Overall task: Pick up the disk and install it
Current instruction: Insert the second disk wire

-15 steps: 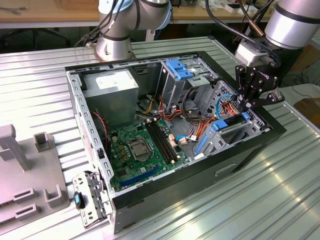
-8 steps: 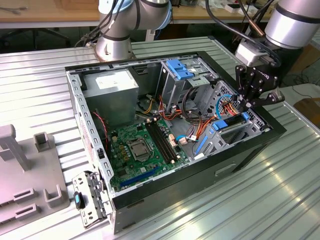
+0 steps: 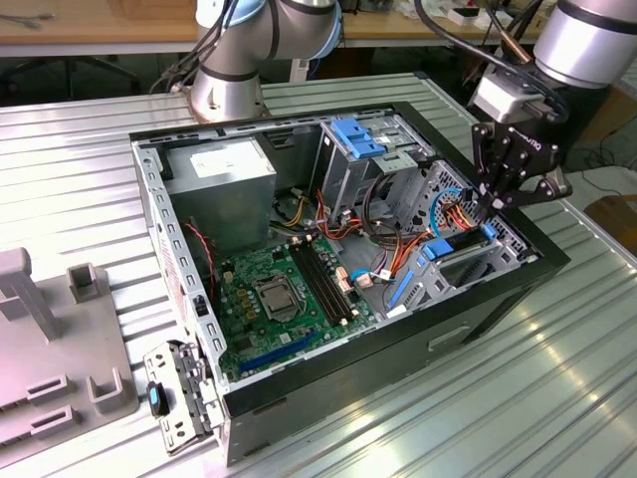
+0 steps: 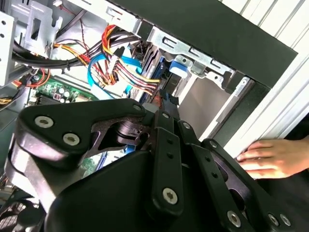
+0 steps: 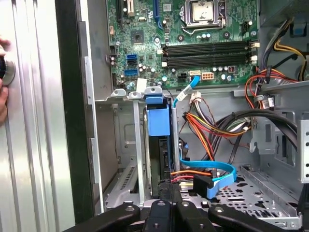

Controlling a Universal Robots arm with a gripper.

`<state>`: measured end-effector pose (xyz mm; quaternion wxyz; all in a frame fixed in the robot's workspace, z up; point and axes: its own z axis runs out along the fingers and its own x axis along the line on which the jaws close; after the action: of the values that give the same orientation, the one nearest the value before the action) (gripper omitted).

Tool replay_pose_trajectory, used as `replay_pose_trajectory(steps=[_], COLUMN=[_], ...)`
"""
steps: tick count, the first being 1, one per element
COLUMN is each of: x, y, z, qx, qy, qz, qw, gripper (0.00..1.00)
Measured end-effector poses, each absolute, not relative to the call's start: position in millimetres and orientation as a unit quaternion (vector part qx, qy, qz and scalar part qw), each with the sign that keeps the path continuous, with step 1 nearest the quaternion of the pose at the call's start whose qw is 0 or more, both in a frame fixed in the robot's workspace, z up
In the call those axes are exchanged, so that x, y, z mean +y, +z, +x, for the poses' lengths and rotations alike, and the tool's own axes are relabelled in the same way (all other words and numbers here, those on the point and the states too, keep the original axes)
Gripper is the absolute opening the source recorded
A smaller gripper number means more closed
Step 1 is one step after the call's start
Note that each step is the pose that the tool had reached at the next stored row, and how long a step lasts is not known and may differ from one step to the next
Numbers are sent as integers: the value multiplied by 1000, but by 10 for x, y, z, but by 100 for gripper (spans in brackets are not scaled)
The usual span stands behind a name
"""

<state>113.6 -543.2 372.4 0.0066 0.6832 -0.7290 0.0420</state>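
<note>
The black multi-link tool (image 3: 495, 202) hangs over the open black computer case (image 3: 348, 363), just above the blue-framed grey metal disk (image 5: 158, 145) apparently seated upright in its bay; whether it grips, I cannot tell

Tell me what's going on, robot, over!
End effector low over the computer case's drive cage. Disk standing in that cage. Cables bunched beside it; a hand rests outside the case.
</note>
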Motion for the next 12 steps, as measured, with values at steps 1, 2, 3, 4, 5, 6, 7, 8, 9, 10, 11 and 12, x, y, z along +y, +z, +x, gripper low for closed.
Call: replay_pose_trajectory(steps=[1, 2, 3, 4, 5, 6, 7, 8, 9, 10, 11, 12], x=[-5432, -5432, -5432, -5432, -5432, -5432, -5432, -5432, -5432, -5432, -5432, -5432], y=[3745, 3762, 3786, 3807, 3815, 3823, 3830, 3837, 3846, 3856, 3871, 3880], z=[1137, 1137, 1140, 1140, 1140, 1141, 1141, 1141, 1141, 1141, 1141, 1141], qx=[-729, -729, -729, -729, -729, -729, -729, -729, -729, -729, -729, -729], qy=[41, 40, 38, 37, 36, 36, 36, 36, 36, 36, 36, 36], qz=[683, 683, 683, 683, 683, 683, 684, 684, 684, 684, 684, 684], qw=[8, 9, 11, 12, 12, 12, 13, 13, 13, 13, 13, 13], gripper=[11, 11, 11, 11, 11, 11, 11, 11, 11, 11, 11, 11])
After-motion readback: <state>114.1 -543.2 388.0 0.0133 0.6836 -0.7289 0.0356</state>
